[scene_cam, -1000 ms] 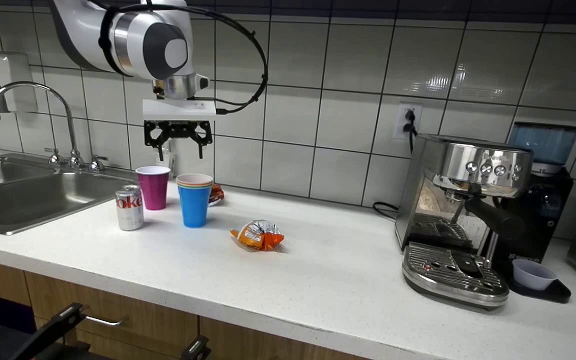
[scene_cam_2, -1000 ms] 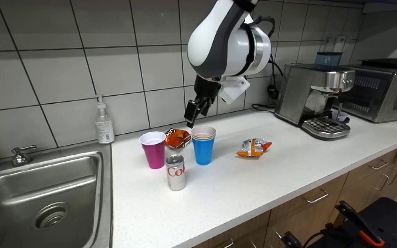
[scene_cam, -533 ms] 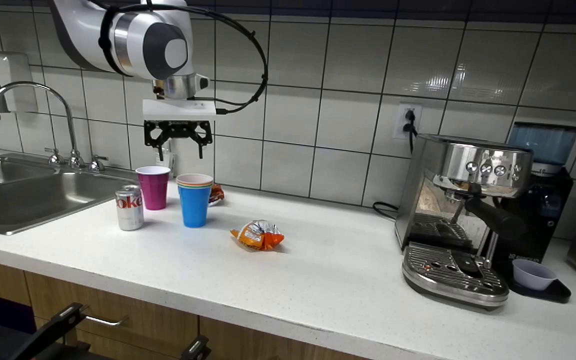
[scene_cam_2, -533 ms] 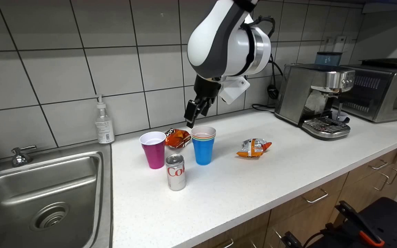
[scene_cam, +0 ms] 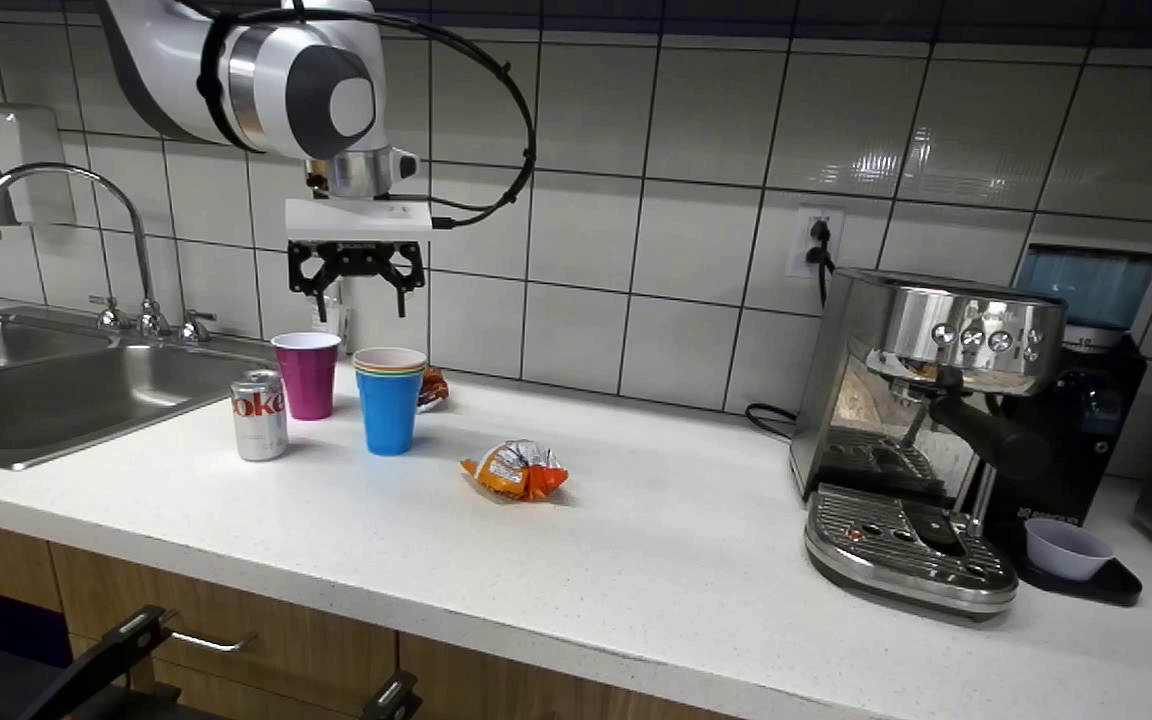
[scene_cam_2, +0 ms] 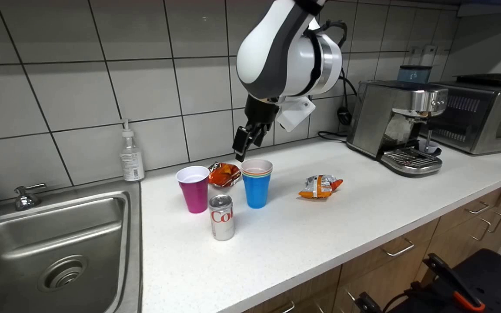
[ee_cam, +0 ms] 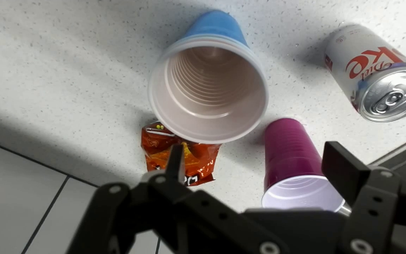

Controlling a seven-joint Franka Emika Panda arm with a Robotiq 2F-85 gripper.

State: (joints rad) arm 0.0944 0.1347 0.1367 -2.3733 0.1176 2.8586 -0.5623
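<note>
My gripper [scene_cam: 362, 308] is open and empty, hanging well above the counter. In the wrist view its spread fingers [ee_cam: 256, 151] frame the magenta cup [ee_cam: 287, 151] and a red chip bag [ee_cam: 189, 158] seen below them. The magenta cup [scene_cam_2: 195, 195] stands upright. A stack of nested cups with a blue outermost cup [scene_cam_2: 257, 189] stands beside it, upright; it also shows in the wrist view [ee_cam: 217, 26]. A silver Diet Coke can [scene_cam_2: 222, 224] stands in front of the cups. The red bag [scene_cam_2: 224, 174] lies behind them, partly hidden. An orange bag [scene_cam: 518, 472] lies apart on the counter.
A steel sink [scene_cam_2: 131, 243] adjoins the counter, with a soap bottle [scene_cam_2: 131, 158] at its rear corner. An espresso machine [scene_cam: 926, 330] stands at the far end, with a microwave [scene_cam_2: 485, 117] beyond. A tiled wall [scene_cam: 596, 240] runs behind the counter.
</note>
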